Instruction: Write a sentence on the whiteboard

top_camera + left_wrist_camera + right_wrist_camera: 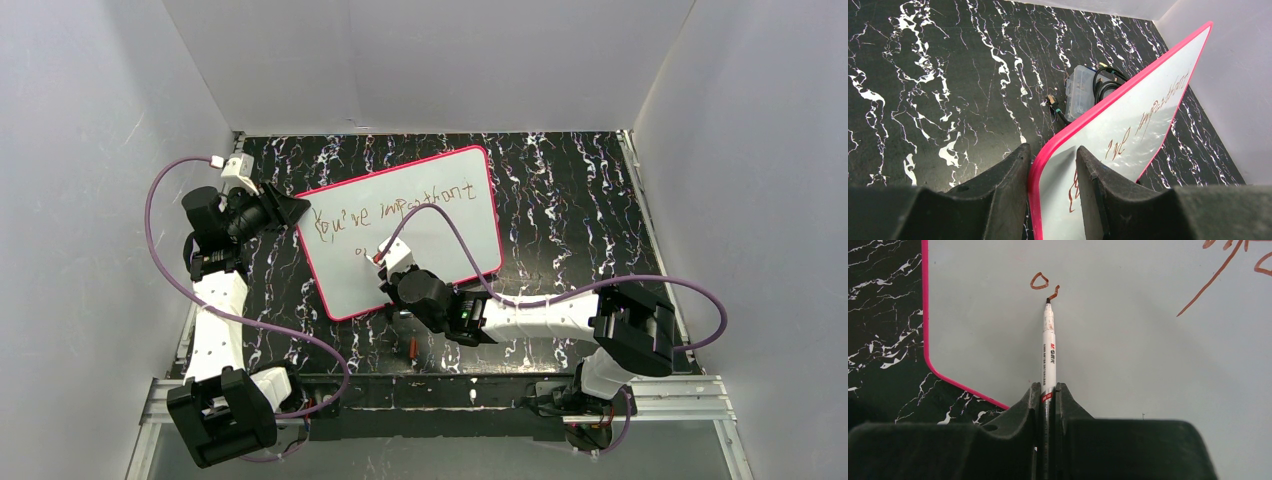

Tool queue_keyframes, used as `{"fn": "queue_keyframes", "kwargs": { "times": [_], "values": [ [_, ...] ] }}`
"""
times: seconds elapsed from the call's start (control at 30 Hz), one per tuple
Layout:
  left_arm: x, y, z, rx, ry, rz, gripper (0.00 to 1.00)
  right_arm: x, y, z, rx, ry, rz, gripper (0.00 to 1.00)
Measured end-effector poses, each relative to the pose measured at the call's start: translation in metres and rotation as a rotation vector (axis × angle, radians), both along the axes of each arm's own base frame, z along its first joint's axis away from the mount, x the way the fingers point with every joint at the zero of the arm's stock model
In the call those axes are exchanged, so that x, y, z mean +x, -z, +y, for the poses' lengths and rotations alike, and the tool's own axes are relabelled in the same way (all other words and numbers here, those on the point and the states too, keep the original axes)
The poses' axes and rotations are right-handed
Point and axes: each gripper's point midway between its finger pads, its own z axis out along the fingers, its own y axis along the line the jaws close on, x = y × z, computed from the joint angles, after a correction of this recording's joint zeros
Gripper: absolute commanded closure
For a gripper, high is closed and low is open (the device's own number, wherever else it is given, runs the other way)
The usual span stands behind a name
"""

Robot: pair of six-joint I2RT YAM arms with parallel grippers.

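A: Table (pixel 580 220) carries the whiteboard (pixel 345 275), centre-left. Left hand (pixel 1052 160) clamps its pink edge. Right hand (pixel 1048 390) pinches the marker (pixel 1049 350), tip on the second line of the sentence (pixel 1040 281).
B: Risk: edge grip slips, board skates under pen pressure, strokes skew.

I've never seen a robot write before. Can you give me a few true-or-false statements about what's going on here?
1. The right gripper holds a marker with its tip on the whiteboard. True.
2. The left gripper hangs clear of the whiteboard. False: it clamps the whiteboard's pink rim.
3. The whiteboard is blank. False: a sentence in reddish-brown ink runs across it.
4. The table is black with white veins. True.
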Motion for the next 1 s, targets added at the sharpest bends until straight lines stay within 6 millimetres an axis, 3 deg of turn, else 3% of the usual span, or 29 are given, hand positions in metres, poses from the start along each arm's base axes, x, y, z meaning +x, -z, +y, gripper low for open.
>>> {"fn": "queue_keyframes", "kwargs": {
  "times": [0.83, 1.0],
  "values": [
    [0.000, 0.000, 0.000, 0.000, 0.000, -0.001, 0.63, 0.000, -0.004, -0.001, -0.013, -0.010, -0.020, 0.99],
    [0.000, 0.000, 0.000, 0.000, 0.000, -0.001, 0.63, 0.005, -0.015, 0.001, -0.001, 0.014, -0.035, 0.99]
  ]
}}
